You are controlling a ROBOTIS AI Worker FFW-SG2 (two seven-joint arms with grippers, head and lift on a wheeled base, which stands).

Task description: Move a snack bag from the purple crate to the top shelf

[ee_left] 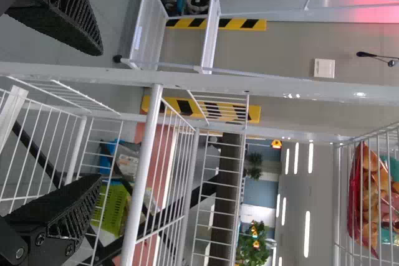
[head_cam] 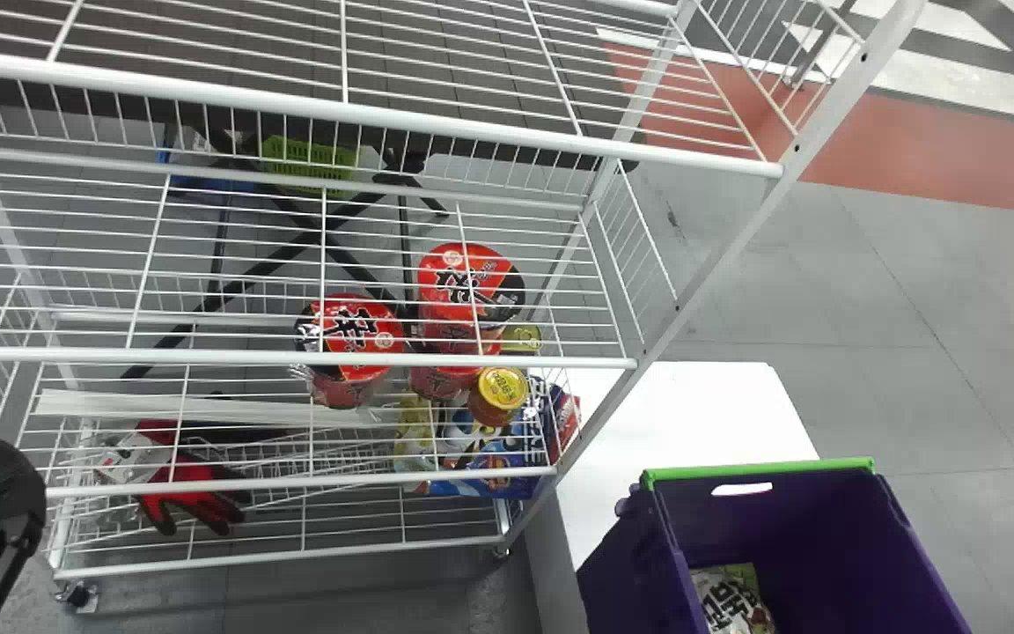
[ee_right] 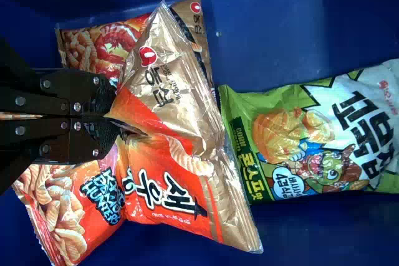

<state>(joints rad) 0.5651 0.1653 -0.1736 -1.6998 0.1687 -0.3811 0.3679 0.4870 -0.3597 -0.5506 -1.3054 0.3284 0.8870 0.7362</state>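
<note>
Gripping the orange and gold snack bag (ee_right: pixel 184 154), the right gripper (ee_right: pixel 114 115) has its fingers closed tight on a fold partway along the near side, and the bag's bulk spreads straight out beyond the fingertips. The bag is inside the crate (head_cam: pixel 630 563), on top of a red bag (ee_right: pixel 72 213) and touching the end of a green bag (ee_right: pixel 318 135). Its long axis seems to run across the line of the fingers rather than along it, though the creasing makes that hard to judge exactly. So the two ends stick out to either side of the grip, and they look like the parts most likely to brush the crate walls on the way up. The right arm is plainly the one for the job: the left gripper (ee_left: pixel 100 114) hangs wide apart and empty beside the rack (head_cam: pixel 366 112), well apart from the crate. The rack stands to the left of the crate, so the next move likely calls for a straight lift first, clear of the rim, then a swing left and high. A pinch on one fold may let the bag droop or twist.
</note>
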